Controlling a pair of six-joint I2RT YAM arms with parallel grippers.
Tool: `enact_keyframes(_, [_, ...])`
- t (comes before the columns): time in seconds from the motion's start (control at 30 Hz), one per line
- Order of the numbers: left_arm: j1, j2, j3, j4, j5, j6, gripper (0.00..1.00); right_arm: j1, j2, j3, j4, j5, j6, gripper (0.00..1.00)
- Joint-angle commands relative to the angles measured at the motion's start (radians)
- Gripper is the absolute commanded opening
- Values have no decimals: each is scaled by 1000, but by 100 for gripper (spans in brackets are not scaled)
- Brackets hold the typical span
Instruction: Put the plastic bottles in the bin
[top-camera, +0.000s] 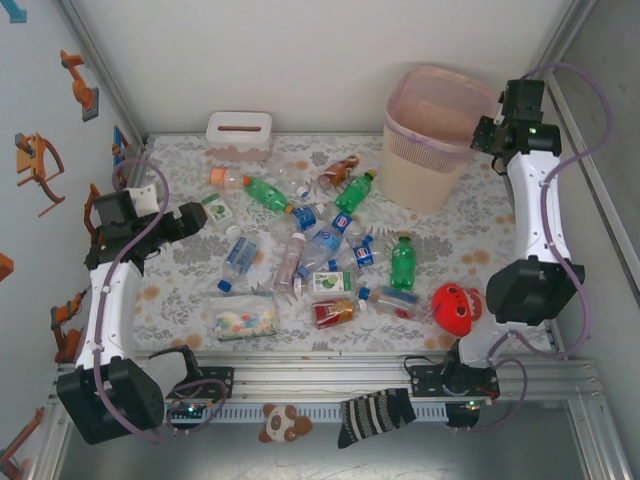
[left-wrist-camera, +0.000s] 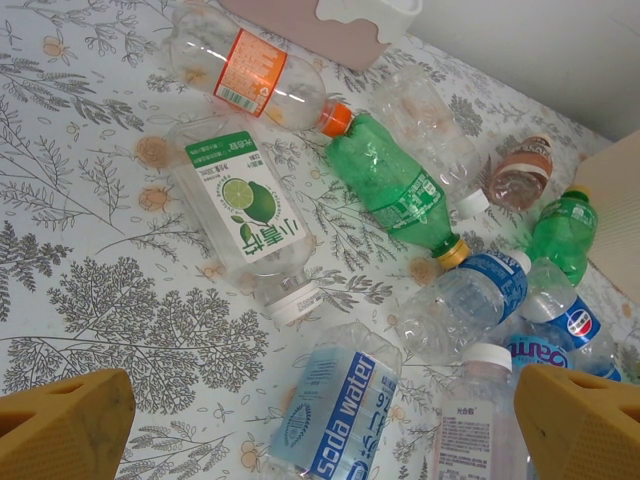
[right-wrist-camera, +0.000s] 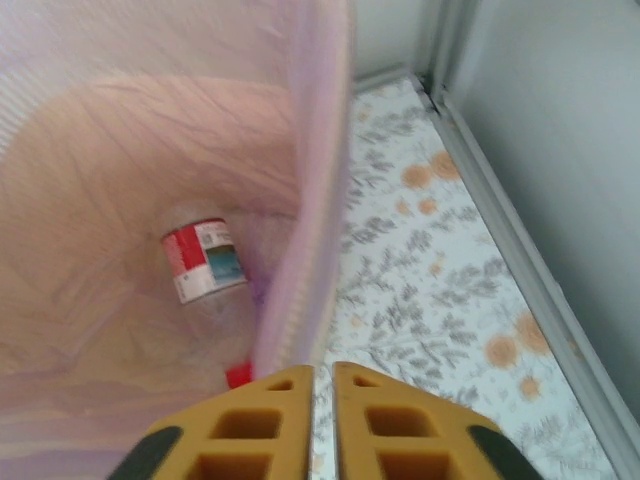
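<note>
Several plastic bottles lie scattered over the flowered table, among them green ones (top-camera: 268, 193) (top-camera: 403, 262) and clear ones with blue labels (top-camera: 328, 235). My left gripper (top-camera: 200, 218) hovers open over the pile's left side. Between its yellow fingers (left-wrist-camera: 60, 428) lies a "soda water" bottle (left-wrist-camera: 335, 415), untouched, with a lime-label bottle (left-wrist-camera: 245, 205) beyond it. The beige-pink bin (top-camera: 425, 172) stands at the back right. My right gripper (right-wrist-camera: 322, 420) is shut and empty just above its right rim (right-wrist-camera: 300, 230). A red-labelled bottle (right-wrist-camera: 203, 260) lies inside the bin.
A white tissue box (top-camera: 239, 135) stands at the back left. A red rounded toy (top-camera: 456, 305) and a clear packet of coloured pieces (top-camera: 243, 318) lie near the front. A plush toy (top-camera: 283, 422) and a striped sock (top-camera: 375, 415) sit by the rail. Walls enclose the table.
</note>
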Motion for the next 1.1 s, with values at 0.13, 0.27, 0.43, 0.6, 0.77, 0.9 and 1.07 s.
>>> enact_keyframes(0.13, [7, 4, -6, 14, 29, -11, 97, 14, -69, 66, -129, 91, -11, 33])
enact_keyframes(0.27, [8, 5, -6, 15, 29, -13, 97, 41, -132, 36, -180, 60, 8, 38])
enact_keyframes(0.43, [8, 10, -6, 18, 31, -14, 97, 118, -229, -109, -231, 19, 58, 44])
enact_keyframes(0.6, [7, 15, -5, 20, 34, -16, 97, 235, -329, -308, -229, 13, 104, 48])
enact_keyframes(0.77, [8, 27, -3, 24, 32, -26, 98, 321, -407, -519, -172, -49, 161, 51])
enact_keyframes(0.9, [7, 43, 3, 16, 30, -27, 98, 374, -444, -692, -87, -67, 202, 55])
enact_keyframes(1.07, [8, 51, 3, 16, 31, -28, 98, 417, -427, -847, 36, -83, 230, 60])
